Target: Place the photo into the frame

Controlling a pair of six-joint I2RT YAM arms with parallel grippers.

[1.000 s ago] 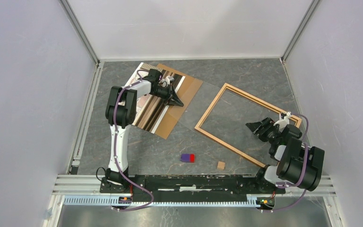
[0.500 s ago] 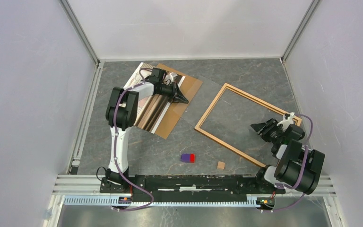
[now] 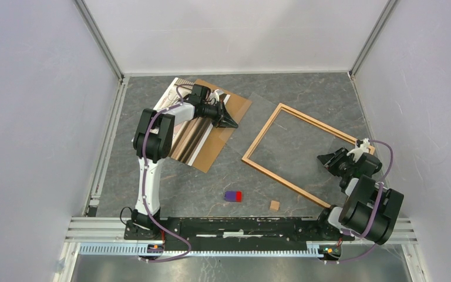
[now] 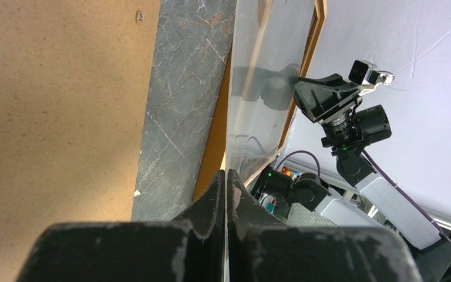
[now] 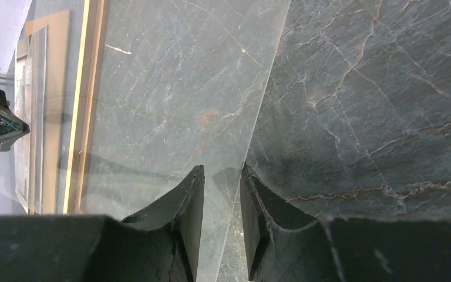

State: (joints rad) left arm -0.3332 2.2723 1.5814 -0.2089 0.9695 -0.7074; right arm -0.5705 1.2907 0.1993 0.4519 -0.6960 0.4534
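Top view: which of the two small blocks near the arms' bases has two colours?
The left block, which is purple and red; the right block is plain light wood.

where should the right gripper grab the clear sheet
At the middle of the clear sheet's right edge, coming in edge-on from the right. It is thin and flat, so only an edge fits between the fingers. The right gripper straddles that edge; the left gripper pinches the far end.
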